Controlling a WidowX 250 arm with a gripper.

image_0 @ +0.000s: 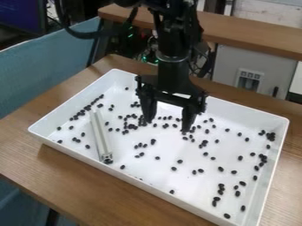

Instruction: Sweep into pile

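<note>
Hanging over scattered beans (152,141), claw (167,126) spread

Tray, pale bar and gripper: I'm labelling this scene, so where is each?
Tray (193,189): camera view, bare part of its floor.
Pale bar (100,136): camera view, middle of its length.
Gripper (167,127): camera view, midway between its fingertips.

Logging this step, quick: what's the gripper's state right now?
Gripper: open, fingers spread above the white tray, holding nothing.
</note>
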